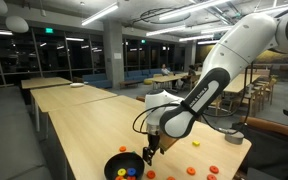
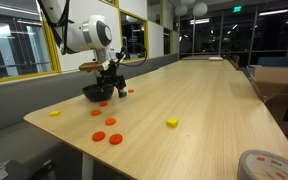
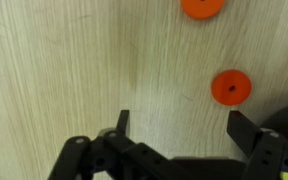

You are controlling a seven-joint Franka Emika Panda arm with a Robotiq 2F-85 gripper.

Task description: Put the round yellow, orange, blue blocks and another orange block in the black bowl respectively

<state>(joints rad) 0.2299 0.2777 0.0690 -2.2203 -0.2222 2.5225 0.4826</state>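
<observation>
Gripper (image 1: 148,152) hangs low over the surface (image 1: 84,130) just beside the black bowl (image 1: 108,162). The fingers (image 3: 242,130) are spread wide and empty, probably ready for another pick, since the bowl already holds a few coloured pieces (yellow and blue show). An orange disc (image 3: 231,87) lies flat just ahead of the fingers, off-centre toward one of them, so it is likely the next target and needs a small sideways shift before descending. More orange discs (image 2: 106,137) lie flat on the surface apart from the bowl, which suits a top-down pinch.
</observation>
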